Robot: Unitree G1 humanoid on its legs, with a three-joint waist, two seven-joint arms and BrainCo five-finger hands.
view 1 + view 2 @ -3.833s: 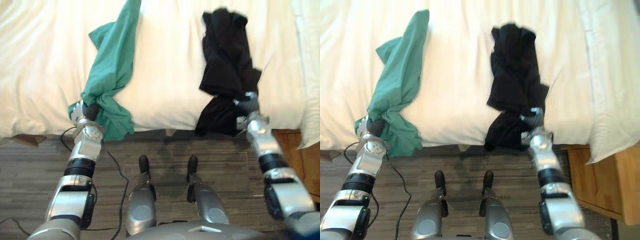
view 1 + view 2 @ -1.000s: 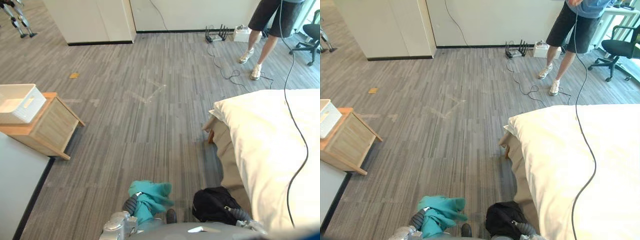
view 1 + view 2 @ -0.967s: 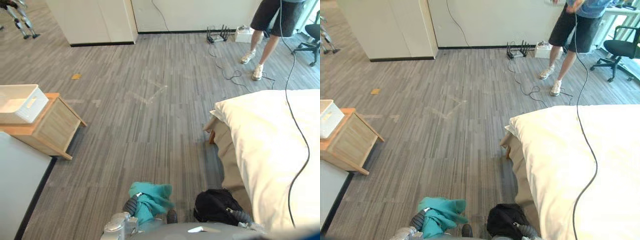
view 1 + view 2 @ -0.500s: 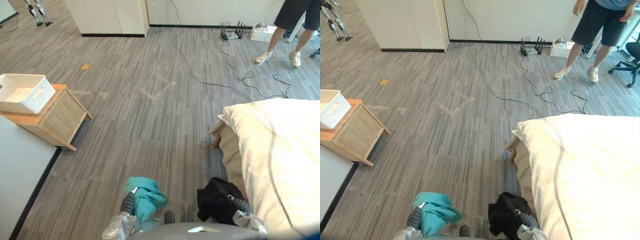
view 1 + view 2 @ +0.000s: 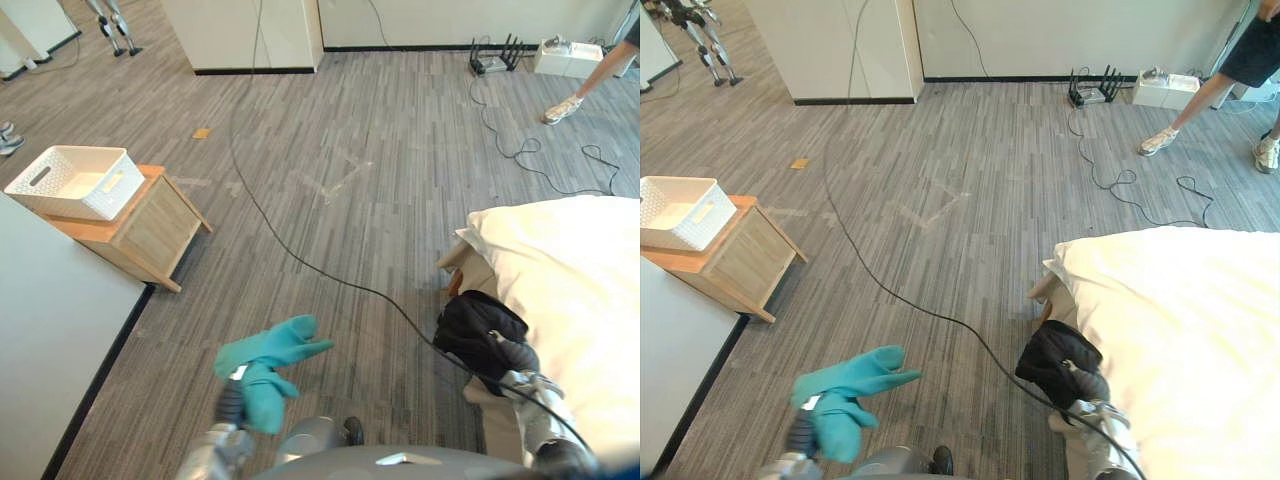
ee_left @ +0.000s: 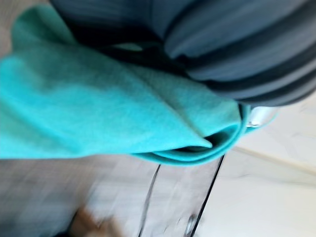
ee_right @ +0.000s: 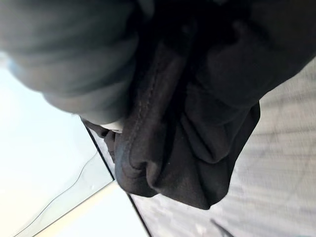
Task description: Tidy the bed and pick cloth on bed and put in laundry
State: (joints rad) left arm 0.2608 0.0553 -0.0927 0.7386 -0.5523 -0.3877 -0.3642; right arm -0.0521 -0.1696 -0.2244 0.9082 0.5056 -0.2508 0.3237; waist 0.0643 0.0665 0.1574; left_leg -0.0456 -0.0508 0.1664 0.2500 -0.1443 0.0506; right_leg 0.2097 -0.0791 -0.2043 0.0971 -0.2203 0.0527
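Observation:
A teal cloth (image 5: 262, 368) hangs bunched in the air low in the left eye view, with my left hand (image 5: 232, 402) shut on it; the left wrist view shows the same teal cloth (image 6: 98, 113) folded against the hand's dark cover (image 6: 222, 49). A black cloth (image 5: 478, 325) is bunched in my right hand (image 5: 512, 356), held beside the corner of the white bed (image 5: 580, 300). In the right wrist view the black cloth (image 7: 197, 133) droops past the hand (image 7: 74, 54). Both sets of fingers are buried in cloth.
A white slotted laundry basket (image 5: 75, 182) stands on a low wooden stand (image 5: 145, 232) at the left, across grey striped floor. A pale flat surface (image 5: 50, 350) fills the lower left. A person's shoe (image 5: 563, 108) and floor cables lie at the far right.
The camera has swung, so the basket and stand sit further right and the person has slid toward the edge. The teal cloth is higher and further left; the black cloth is at about the same height.

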